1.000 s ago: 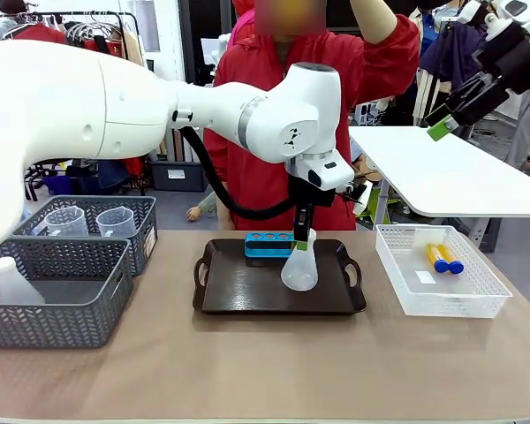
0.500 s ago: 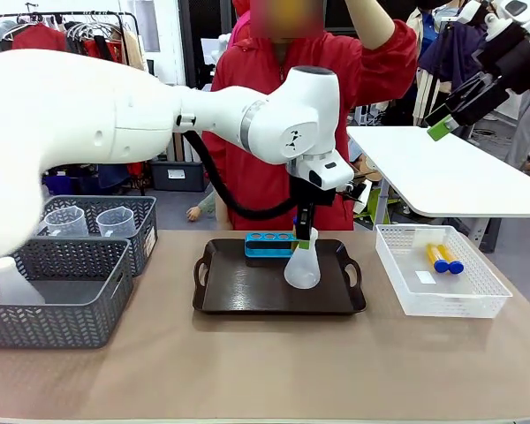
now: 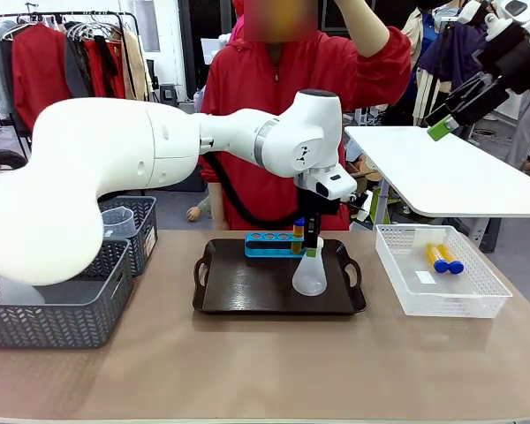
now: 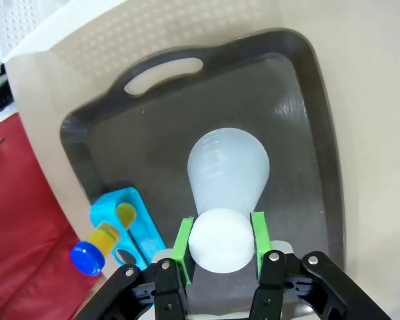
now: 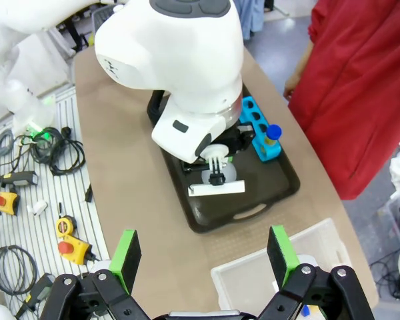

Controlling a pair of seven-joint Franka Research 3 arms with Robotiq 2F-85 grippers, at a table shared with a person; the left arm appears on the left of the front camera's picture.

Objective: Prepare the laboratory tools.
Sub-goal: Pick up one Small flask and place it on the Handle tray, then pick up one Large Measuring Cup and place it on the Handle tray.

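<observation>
My left gripper [image 3: 311, 245] is shut on the neck of a translucent white conical flask [image 3: 309, 276]. The flask stands upright over the right half of the dark brown tray [image 3: 238, 291], its base at or just above the tray floor. In the left wrist view the green pads [image 4: 183, 241] squeeze the flask [image 4: 228, 170] neck from both sides. A blue rack [image 3: 267, 244] at the tray's back holds one yellow-orange tube with a blue cap [image 3: 298, 230]. Two more tubes [image 3: 445, 259] lie in the white basket [image 3: 477, 300]. My right gripper [image 3: 445, 115] hangs open, high at the right.
Grey mesh baskets [image 3: 71, 309] stand at the left, the rear one holding a clear beaker [image 3: 119, 221]. A person in a red jacket [image 3: 265, 97] stands behind the tray. From above, the right wrist view shows the tray [image 5: 207, 217], the rack [image 5: 257, 123] and bare tabletop around them.
The left arm has carried the flask a little to the right and lower on the tray. The tube in the rack has come out from behind the gripper.
</observation>
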